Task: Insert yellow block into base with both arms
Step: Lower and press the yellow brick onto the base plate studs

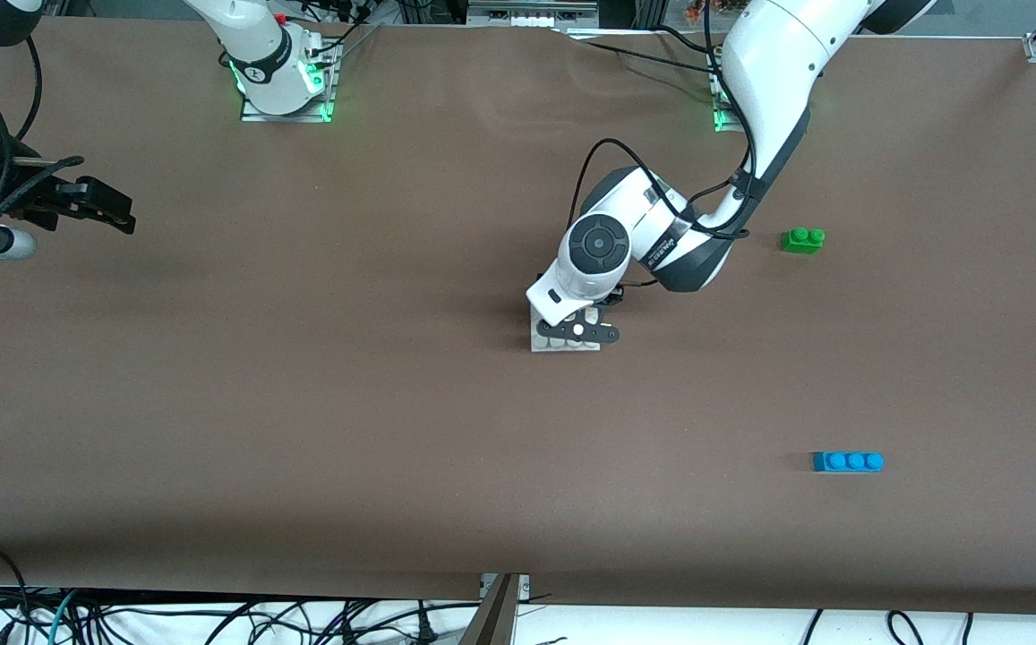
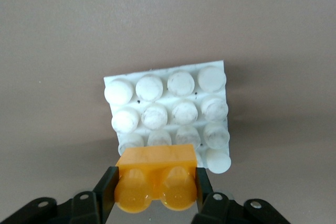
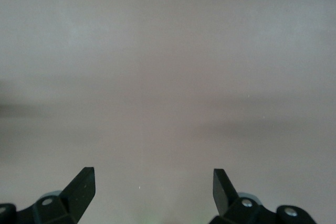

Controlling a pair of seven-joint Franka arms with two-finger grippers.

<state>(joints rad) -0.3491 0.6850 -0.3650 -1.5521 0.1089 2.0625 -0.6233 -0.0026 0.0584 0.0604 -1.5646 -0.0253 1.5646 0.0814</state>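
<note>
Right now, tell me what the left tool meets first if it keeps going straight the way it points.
Probably the white studded base: the left tool, shut on the yellow block, points down at its edge.

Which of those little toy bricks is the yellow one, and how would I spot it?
Find the white studded base in the middle of the brown table. Just over it, the left gripper is shut on the yellow block, a short brick with two round studs. The green brick and blue brick lie loose, toward the left arm's end.
</note>
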